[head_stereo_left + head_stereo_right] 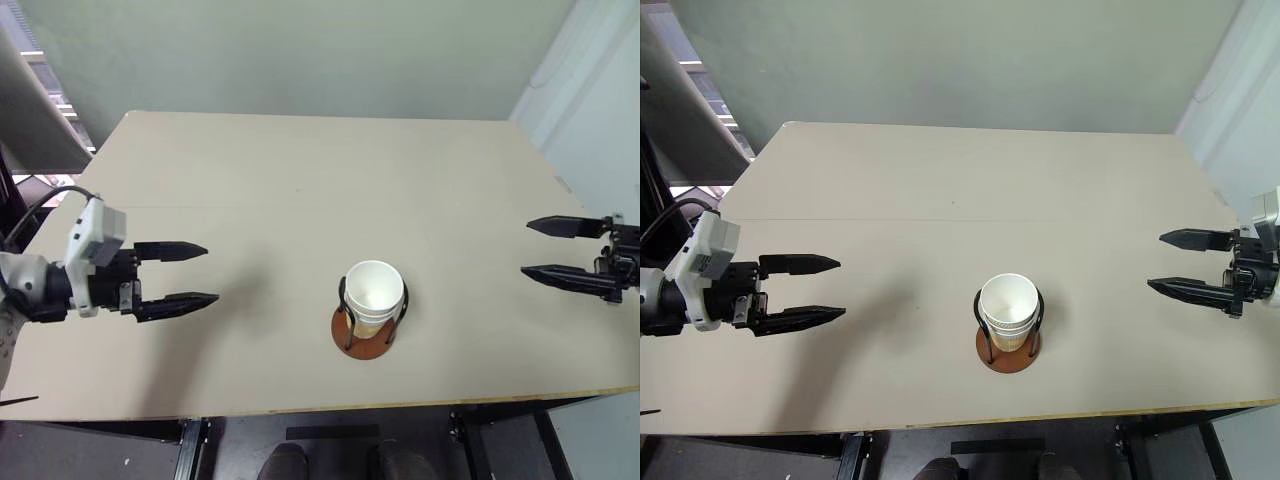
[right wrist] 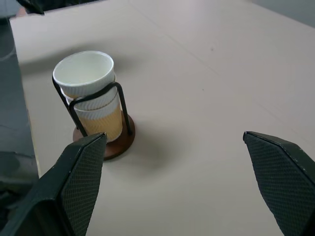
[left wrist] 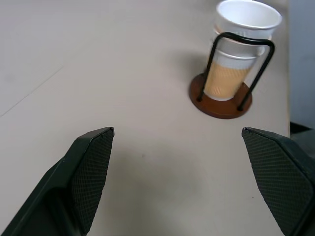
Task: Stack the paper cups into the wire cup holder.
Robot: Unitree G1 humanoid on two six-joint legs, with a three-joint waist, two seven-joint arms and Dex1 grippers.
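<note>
The paper cups point(image 1: 374, 296) stand nested in one stack inside the wire cup holder point(image 1: 362, 343), near the table's front edge at its middle. The stack's white rim rises above the black wire loops; the tan wall shows below. The same stack point(image 3: 241, 44) and holder point(image 3: 220, 101) appear in the left wrist view, and the cups point(image 2: 91, 96) in the right wrist view. My left gripper point(image 1: 195, 275) hovers open over the table's left side, well apart from the holder. My right gripper point(image 1: 532, 248) hangs open at the right edge, empty as well.
The beige table point(image 1: 300, 190) stretches bare behind and around the holder. A grey wall runs along its far side. A dark cable point(image 1: 40, 205) loops beside my left arm, off the table's left edge.
</note>
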